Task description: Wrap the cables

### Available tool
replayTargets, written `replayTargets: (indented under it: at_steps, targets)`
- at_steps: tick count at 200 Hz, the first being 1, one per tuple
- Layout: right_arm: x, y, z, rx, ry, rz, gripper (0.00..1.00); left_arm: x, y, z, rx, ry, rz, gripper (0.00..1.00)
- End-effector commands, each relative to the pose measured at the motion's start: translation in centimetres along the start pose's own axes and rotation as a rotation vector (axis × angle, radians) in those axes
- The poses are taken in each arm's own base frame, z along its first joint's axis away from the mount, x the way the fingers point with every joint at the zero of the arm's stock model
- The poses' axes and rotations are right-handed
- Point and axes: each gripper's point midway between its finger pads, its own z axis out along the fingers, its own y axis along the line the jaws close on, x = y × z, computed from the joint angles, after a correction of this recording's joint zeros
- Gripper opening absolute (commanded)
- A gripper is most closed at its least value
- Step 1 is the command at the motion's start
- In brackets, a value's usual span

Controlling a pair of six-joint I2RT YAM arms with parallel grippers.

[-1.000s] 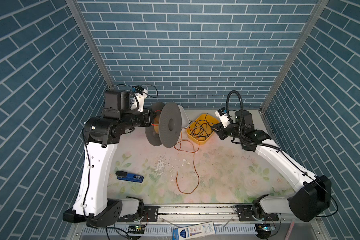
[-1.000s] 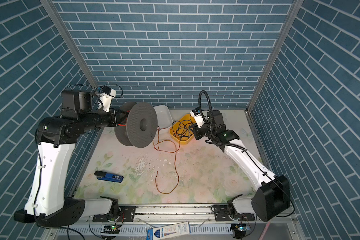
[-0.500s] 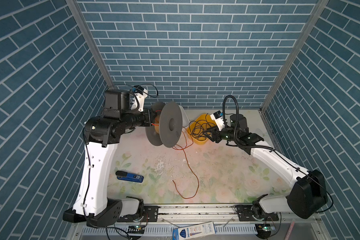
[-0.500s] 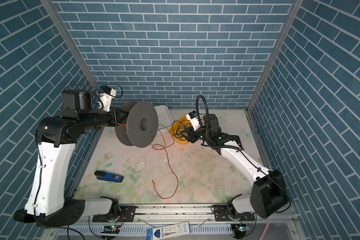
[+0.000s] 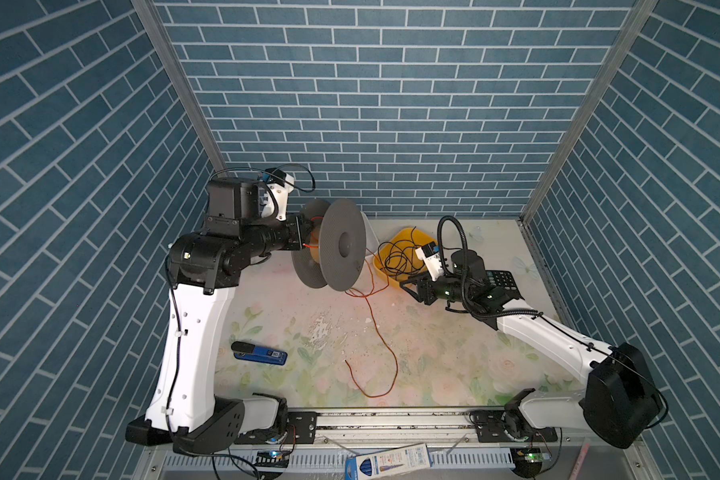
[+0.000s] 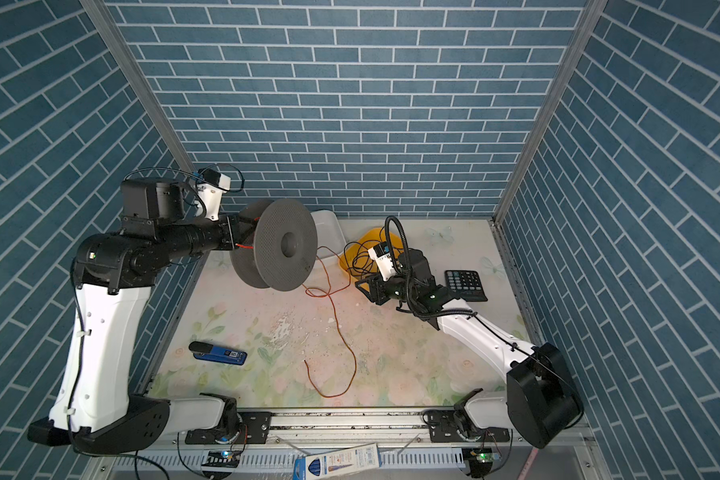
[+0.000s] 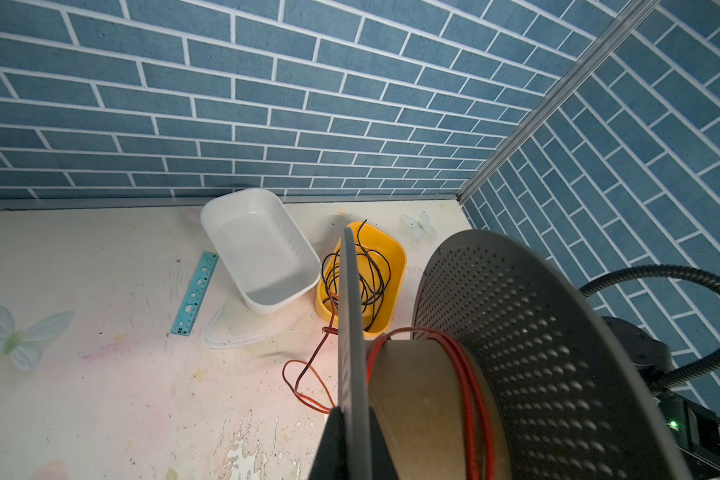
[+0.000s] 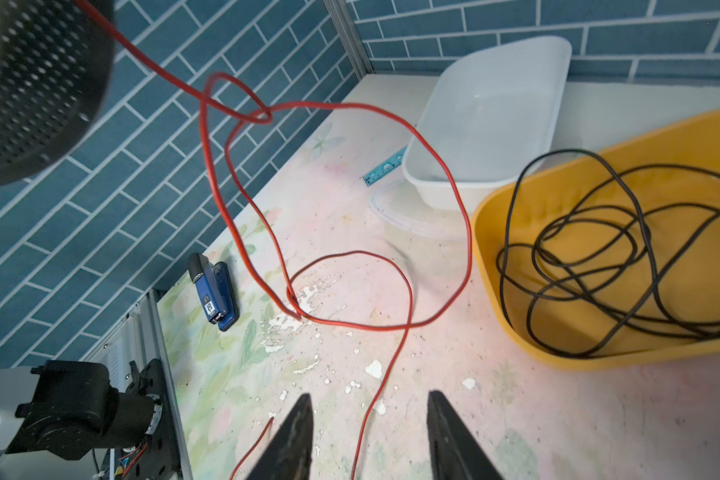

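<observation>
The cable point(image 5: 377, 328) is a thin orange-brown wire. A few turns lie on the core of a grey spool point(image 5: 344, 245), and the rest hangs to the table in loose loops point(image 8: 391, 324), ending near the front edge. My left gripper point(image 7: 352, 409) is shut on the spool's near flange and holds it up at the back left, axis level. My right gripper point(image 8: 371, 399) is open, low over the table in front of the yellow tub. A stretch of cable lies on the table between its fingers, untouched.
A yellow tub point(image 5: 412, 235) holds a black wire tangle point(image 8: 599, 257), beside a white tub point(image 6: 329, 232). A blue stapler point(image 5: 260, 353) lies at front left, a calculator point(image 6: 466, 284) behind my right arm, a teal ruler point(image 7: 194, 291) near the white tub.
My right gripper has opened and moved a little left and toward the front, lower over the table. The cable's loops have shifted on the table. The left arm and spool have stayed put.
</observation>
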Motion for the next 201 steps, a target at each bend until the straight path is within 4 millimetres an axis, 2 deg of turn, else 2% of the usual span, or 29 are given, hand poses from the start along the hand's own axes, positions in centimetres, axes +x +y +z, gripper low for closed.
replayTargets:
  at_steps: [1,35,62,92,136,159,201]
  targets:
    - [0.0,-0.6,0.3,0.023,-0.03,0.061,0.43,-2.1,-1.5,-1.6,0.057,-0.107,0.025,0.0]
    - [0.2,-0.6,1.6,-0.024,-0.033,0.193,0.43,-2.3,-1.7,-1.6,0.068,-0.121,0.019,0.0]
    - [0.1,0.1,3.3,-0.132,-0.041,0.344,0.48,-2.3,-2.1,-1.7,0.091,-0.127,0.022,0.0]
    - [-0.1,-0.1,4.8,-0.179,-0.058,0.461,0.54,-2.2,-2.1,-1.8,0.094,-0.131,0.023,0.0]
    - [0.3,-0.1,6.5,-0.213,-0.04,0.612,0.58,-2.1,-2.0,-1.9,0.087,-0.13,0.026,0.0]
    - [0.5,0.0,7.3,-0.221,-0.031,0.678,0.58,-2.0,-2.0,-1.8,0.088,-0.127,0.025,0.0]
    - [0.5,1.7,9.4,-0.292,-0.011,0.749,0.53,-1.9,-1.7,-1.6,0.076,-0.127,0.023,0.0]
